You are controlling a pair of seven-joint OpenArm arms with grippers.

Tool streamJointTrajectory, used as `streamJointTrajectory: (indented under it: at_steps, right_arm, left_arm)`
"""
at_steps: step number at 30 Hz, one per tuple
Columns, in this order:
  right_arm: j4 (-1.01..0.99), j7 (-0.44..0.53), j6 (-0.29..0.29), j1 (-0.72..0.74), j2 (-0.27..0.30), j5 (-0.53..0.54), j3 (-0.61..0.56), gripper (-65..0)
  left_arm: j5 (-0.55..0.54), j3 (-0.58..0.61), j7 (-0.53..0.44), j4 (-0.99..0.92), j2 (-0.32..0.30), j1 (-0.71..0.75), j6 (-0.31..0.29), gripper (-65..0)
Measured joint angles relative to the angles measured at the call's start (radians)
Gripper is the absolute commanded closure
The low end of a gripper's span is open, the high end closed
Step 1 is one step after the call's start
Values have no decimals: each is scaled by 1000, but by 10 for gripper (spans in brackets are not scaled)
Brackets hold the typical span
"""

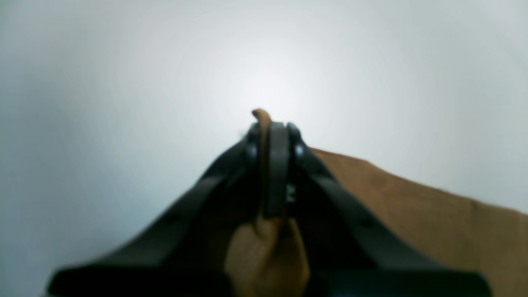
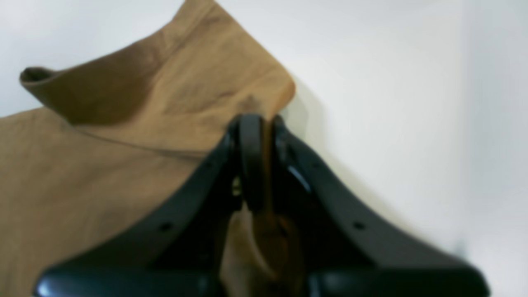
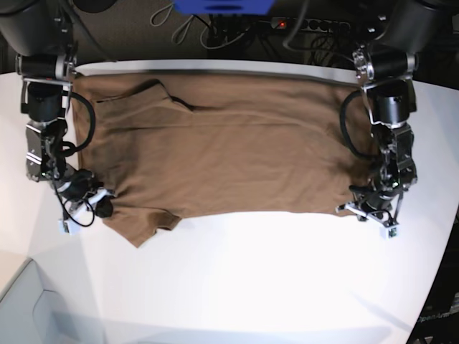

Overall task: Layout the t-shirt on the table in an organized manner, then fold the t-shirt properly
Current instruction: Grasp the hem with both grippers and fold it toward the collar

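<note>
The tan-brown t-shirt [image 3: 229,150] lies spread flat across the back half of the white table [image 3: 251,272], neckline toward the left of the base view, hem toward the right. My left gripper [image 3: 353,208] is shut on the shirt's near hem corner; in the left wrist view [image 1: 274,128] a tuft of cloth sticks out past the closed fingertips. My right gripper [image 3: 104,203] is shut on the edge of the near sleeve [image 2: 165,90]; in the right wrist view [image 2: 258,123] cloth is pinched between the fingers. Both grippers are low, at the table.
Cables and a power strip [image 3: 315,25] run behind the table's back edge, beside a blue object [image 3: 222,6]. The table's edge curves away at the right front [image 3: 437,287]. Bare white table lies in front of the shirt.
</note>
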Motion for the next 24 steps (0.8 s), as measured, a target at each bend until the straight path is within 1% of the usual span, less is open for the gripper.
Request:
streamJointTrajectory:
  at_steps: [3,6,8,13,16,19,24]
  right_arm:
    - [95,35,-1,-53,-2,-1,-1,0]
    - [201,27,-2,-104,-2,-5,0,0]
    - [262,27,-2,-124,-2,-5,-1,0]
    - [382,40,0,-193,-3,-2,5,0]
    - [440,22,0,-249,-13,-6,72,0]
    - [518,30,-3,-298,-27,-10,125,0]
    - [632,30,-2,-393,-32,-7,144,0]
  left_arm:
    - [5,4,44,73,8,31,-1,-1]
    - [7,-3,106,127,8,45,-1,-1]
    - [9,-5,127,164,6,45,-1,-1]
    - [6,-5,141,301,10,114,-3,-1]
    - [13,-6,154,375,27,163,0,-1]
    - [5,-4,142,444,34,195,-4,-1]
    - [8,-5,150,537,58,272,-4,-1]
